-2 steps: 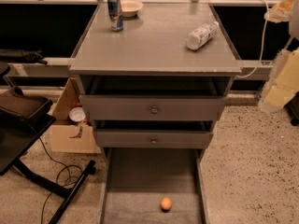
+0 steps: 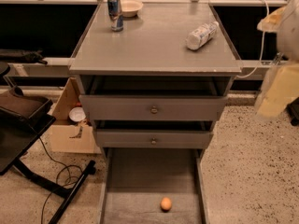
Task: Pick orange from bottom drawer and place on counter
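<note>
The orange [image 2: 165,204] lies on the grey floor of the open bottom drawer [image 2: 140,176], near its front end and slightly right of centre. The counter [image 2: 154,43] is the flat grey top of the cabinet, above the two knobbed drawers. My gripper [image 2: 279,90] shows only as a blurred pale yellow and white shape at the right edge, beside the cabinet at the height of the upper drawers. It is far above and to the right of the orange and holds nothing that I can see.
On the counter stand a drink can [image 2: 114,13] and a bowl [image 2: 131,6] at the back left, and a white plastic bottle [image 2: 202,35] lies at the right. A cardboard box [image 2: 70,125], cables and a black stand [image 2: 23,125] sit on the floor to the left.
The blurred arm shape at the right edge has sunk slightly. The orange and the drawers have not moved.
</note>
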Available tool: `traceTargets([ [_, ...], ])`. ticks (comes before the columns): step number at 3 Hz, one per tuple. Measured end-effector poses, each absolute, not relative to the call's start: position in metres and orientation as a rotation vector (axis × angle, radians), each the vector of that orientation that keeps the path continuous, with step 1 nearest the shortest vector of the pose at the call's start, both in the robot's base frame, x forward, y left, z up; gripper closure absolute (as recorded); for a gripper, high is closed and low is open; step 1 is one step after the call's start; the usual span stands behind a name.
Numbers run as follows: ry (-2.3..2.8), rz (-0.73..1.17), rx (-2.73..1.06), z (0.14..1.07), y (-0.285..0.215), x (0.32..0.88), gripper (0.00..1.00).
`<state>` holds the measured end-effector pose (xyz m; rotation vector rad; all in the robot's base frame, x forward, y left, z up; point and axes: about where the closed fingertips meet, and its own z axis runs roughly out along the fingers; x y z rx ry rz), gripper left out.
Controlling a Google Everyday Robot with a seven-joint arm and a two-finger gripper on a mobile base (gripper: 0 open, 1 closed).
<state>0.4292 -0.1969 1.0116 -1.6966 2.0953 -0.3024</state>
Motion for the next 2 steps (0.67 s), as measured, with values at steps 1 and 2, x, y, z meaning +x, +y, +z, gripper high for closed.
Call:
traceTargets([
  [1,2.05,-0.437,-1.757,0.969,-0.199,0.428,0.0],
  [2,2.069,-0.484,-1.803,0.888,-0.214,0.438,0.0],
])
